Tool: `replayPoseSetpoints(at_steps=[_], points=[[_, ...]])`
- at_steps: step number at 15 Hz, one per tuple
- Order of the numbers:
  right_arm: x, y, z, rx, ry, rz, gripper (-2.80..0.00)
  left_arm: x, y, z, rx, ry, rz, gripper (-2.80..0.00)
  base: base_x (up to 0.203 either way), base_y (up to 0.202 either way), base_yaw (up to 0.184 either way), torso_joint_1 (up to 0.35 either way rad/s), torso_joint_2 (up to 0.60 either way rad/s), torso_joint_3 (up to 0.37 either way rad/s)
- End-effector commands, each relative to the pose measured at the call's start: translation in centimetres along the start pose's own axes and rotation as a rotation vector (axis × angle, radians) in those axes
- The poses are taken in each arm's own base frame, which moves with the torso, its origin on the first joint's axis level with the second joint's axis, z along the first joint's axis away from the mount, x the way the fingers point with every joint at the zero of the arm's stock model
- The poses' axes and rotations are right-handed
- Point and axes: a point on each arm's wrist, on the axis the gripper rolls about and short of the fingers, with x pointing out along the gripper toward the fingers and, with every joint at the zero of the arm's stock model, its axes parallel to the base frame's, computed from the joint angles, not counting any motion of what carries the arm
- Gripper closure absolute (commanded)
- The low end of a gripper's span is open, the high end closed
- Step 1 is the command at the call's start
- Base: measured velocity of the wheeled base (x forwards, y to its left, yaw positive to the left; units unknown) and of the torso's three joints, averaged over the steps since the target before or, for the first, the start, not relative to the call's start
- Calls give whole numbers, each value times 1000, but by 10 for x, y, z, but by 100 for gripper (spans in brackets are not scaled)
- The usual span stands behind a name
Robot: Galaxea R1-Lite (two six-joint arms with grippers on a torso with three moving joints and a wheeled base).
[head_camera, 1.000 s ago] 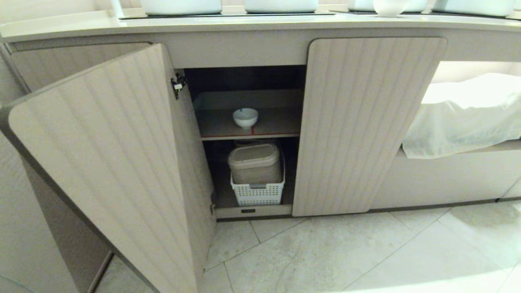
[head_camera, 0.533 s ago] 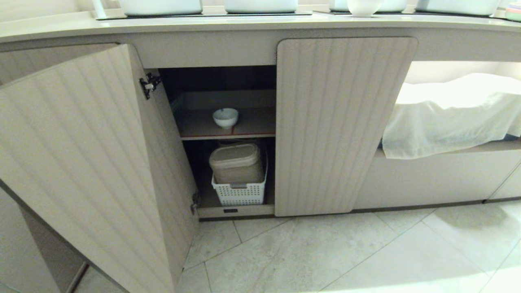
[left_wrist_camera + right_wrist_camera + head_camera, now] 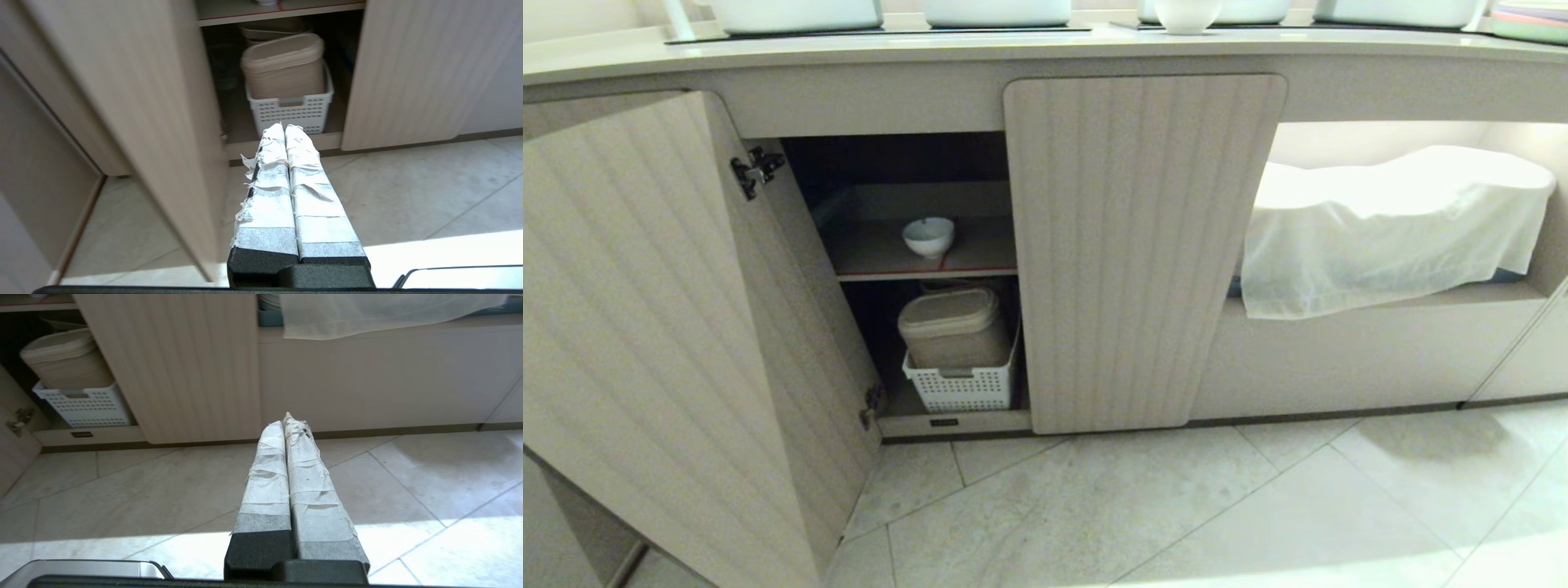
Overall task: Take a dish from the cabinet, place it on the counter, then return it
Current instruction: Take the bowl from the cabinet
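Cabinet (image 3: 1143, 245), centre of the head view: left door (image 3: 645, 327) swung open, middle door closed. Upper shelf (image 3: 980, 257), red-edged, holds one small white dish (image 3: 928, 236), upright, alone. Lower compartment holds a white perforated basket (image 3: 964, 390); inside it sits a beige lidded container (image 3: 954, 327). Counter (image 3: 1045, 45) along the top edge carries several white vessels and one white bowl (image 3: 1186, 14). Open niche at right holds something draped in white cloth (image 3: 1380, 229). Left gripper (image 3: 284, 127) and right gripper (image 3: 283, 419): both pressed together, empty, over the floor tiles.
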Motion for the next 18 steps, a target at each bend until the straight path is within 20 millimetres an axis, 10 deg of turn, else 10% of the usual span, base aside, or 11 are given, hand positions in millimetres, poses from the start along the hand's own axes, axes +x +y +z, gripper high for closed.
replayPoseSetpoints(at_steps=[1, 18], points=[[0, 0, 0, 0, 0, 0, 0, 0, 0, 0, 0, 0, 0, 0, 0, -195, 2, 4, 4, 4], [0, 0, 0, 1, -1, 0, 0, 0, 0, 0, 3, 2, 0, 0, 0, -56, 0, 1, 1, 0]])
